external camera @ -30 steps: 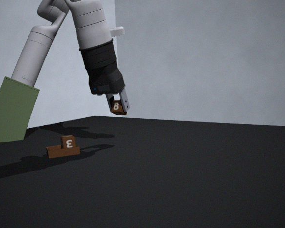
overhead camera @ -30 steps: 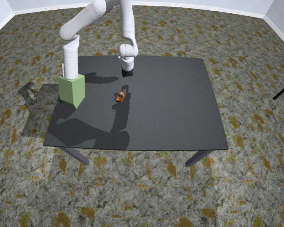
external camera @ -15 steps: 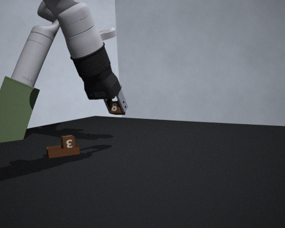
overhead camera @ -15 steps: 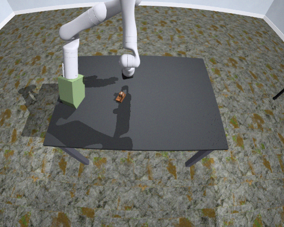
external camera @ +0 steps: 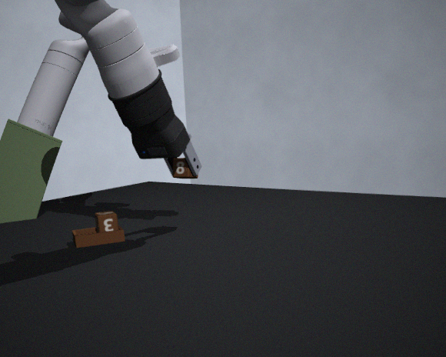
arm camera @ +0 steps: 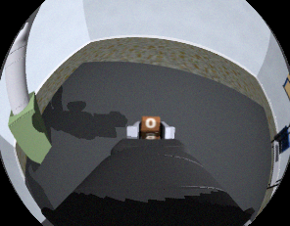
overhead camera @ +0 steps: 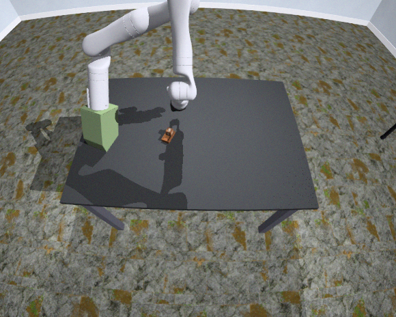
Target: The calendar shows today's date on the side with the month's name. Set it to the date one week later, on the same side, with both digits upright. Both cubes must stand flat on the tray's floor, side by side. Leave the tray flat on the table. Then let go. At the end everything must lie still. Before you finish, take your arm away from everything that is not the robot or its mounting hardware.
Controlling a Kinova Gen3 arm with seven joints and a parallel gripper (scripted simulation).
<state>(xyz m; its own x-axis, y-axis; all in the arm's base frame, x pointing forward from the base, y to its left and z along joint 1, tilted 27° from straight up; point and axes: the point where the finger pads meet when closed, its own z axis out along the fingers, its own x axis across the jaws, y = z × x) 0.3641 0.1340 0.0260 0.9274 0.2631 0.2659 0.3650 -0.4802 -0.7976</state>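
My dark grey tabletop [overhead camera: 233,147] [external camera: 293,261] [arm camera: 190,97], brown tray [overhead camera: 165,140] [external camera: 100,239] lying flat on it, well in from every edge, nearer the edge with the green mounting block [overhead camera: 104,127] [external camera: 18,173] [arm camera: 30,131] than the opposite one, arm shadows across one near corner
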